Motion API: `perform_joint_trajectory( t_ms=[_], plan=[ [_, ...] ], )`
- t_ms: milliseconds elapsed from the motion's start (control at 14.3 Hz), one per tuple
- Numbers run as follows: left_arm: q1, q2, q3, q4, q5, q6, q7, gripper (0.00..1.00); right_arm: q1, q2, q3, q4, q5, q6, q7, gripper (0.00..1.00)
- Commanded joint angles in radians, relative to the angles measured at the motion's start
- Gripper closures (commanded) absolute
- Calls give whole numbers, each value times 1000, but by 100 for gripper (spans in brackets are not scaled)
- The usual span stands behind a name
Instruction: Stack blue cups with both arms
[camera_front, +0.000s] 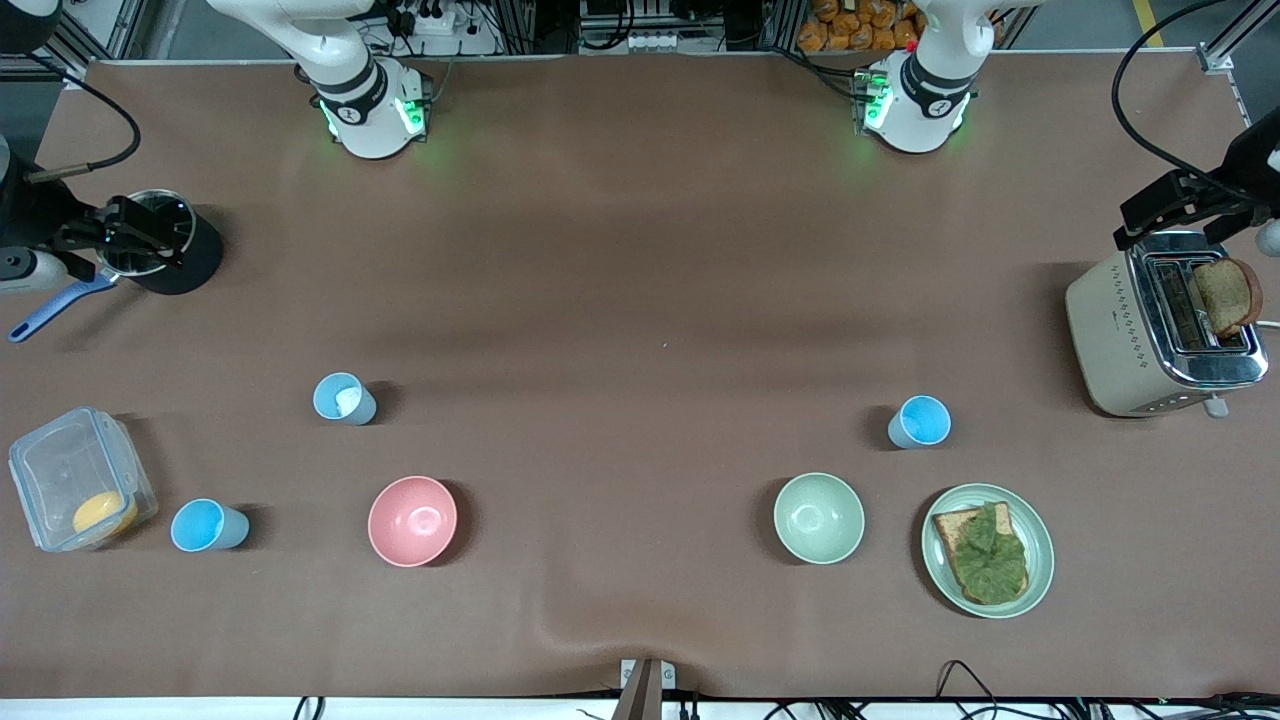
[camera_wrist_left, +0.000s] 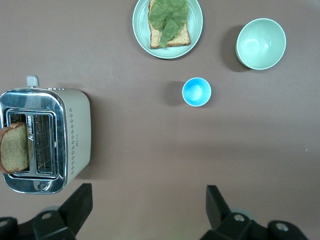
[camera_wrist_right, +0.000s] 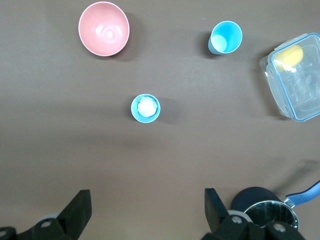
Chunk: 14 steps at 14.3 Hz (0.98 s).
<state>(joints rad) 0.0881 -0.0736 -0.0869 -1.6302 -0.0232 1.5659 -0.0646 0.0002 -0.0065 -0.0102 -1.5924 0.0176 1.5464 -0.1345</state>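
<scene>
Overhead, front view: three blue cups stand upright and apart. One (camera_front: 344, 398) lies farther from the camera than the pink bowl (camera_front: 412, 520); one (camera_front: 208, 526) sits beside that bowl, toward the clear box (camera_front: 80, 478); the third (camera_front: 919, 421) is near the green bowl (camera_front: 818, 517).

Left wrist view: the left gripper (camera_wrist_left: 149, 210) hangs spread and empty high over the table.

Right wrist view: the right gripper (camera_wrist_right: 148, 212), likewise spread, should descend squarely astride one cup's rim.
</scene>
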Motion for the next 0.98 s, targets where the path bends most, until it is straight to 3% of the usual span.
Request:
perform_joint_trajectory(
  t_ms=[0,419,558,907],
  plan=[
    [7,28,-4,10,19,0,-14,0,-20,13,21,12,-7,-3,-8,0],
    [7,124,24,52,5,13,-17,0,-3,30,26,15,-7,14,-7,0],
    [16,248,29,81,-3,0,-15,0,-5,30,24,14,-8,14,-7,0],
    [50,296,29,101,6,-27,-24,0,-12,33,24,12,-10,14,-7,0]
  ],
)
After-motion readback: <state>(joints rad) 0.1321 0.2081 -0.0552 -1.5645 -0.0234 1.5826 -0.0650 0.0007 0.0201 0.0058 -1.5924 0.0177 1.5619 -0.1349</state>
